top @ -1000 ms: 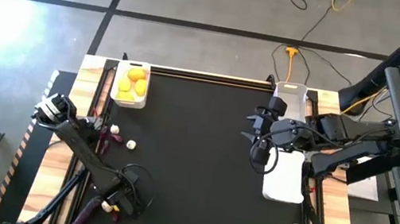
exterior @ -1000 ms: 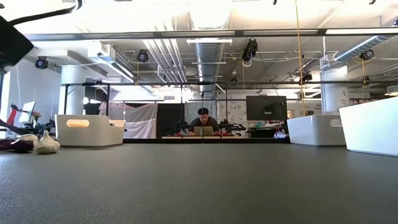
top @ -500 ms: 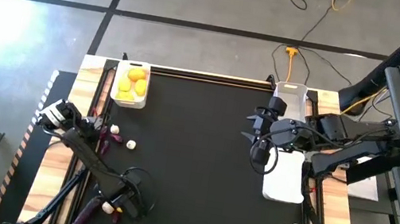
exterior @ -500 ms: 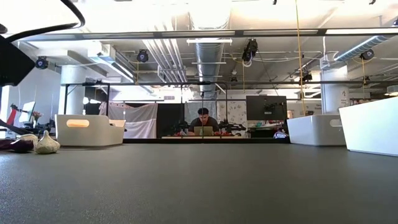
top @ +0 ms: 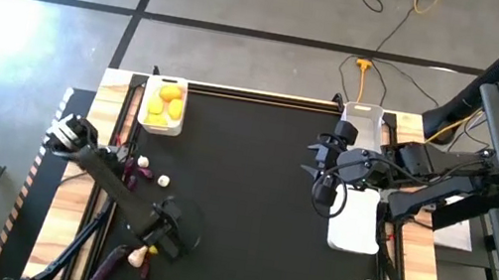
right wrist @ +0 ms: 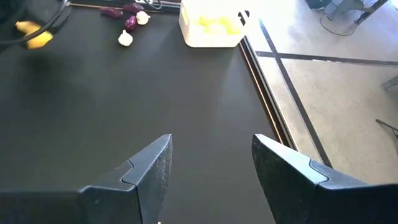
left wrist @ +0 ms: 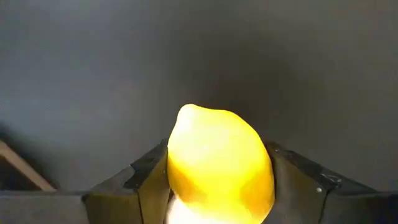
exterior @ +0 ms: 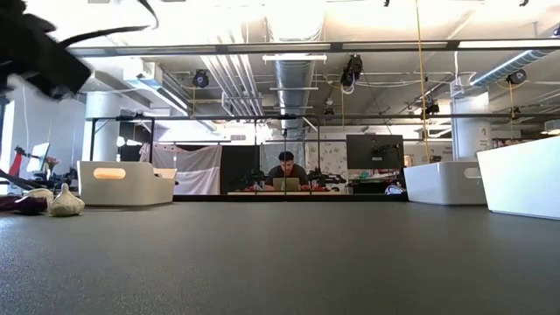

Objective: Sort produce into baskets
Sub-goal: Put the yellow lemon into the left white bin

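Spanning the scene, the black table (top: 239, 209) carries a far-left basket (top: 162, 106) of yellow fruit. The right gripper (right wrist: 208, 165) hangs released, while the left gripper (left wrist: 217, 180) clenches a lemon (left wrist: 219, 163) that could slip in transit.

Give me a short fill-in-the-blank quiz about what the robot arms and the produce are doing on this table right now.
1. The left gripper is shut on a ____ lemon-like fruit.
2. The right gripper has its jaws ____ and empty.
3. The white plastic basket at the table's far left corner holds ____ fruits.

Missing words: yellow; open; yellow
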Action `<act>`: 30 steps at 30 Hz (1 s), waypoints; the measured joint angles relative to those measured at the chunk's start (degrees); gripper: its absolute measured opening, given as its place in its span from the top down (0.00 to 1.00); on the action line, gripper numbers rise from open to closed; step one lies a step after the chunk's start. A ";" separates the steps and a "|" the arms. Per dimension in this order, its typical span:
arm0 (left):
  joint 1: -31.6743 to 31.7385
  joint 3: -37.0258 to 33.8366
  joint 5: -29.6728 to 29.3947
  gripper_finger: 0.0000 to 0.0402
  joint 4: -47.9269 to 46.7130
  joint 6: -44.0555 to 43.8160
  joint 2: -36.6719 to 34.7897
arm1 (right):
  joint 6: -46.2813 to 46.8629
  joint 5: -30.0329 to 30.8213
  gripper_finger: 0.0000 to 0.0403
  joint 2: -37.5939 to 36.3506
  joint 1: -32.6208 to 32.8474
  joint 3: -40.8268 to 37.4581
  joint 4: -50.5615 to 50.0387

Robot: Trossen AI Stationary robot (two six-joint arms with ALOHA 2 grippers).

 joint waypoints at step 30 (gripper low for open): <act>74.16 -1.91 -22.96 0.48 -2.67 62.08 -36.07 | 0.00 0.00 0.47 0.00 0.00 0.00 0.02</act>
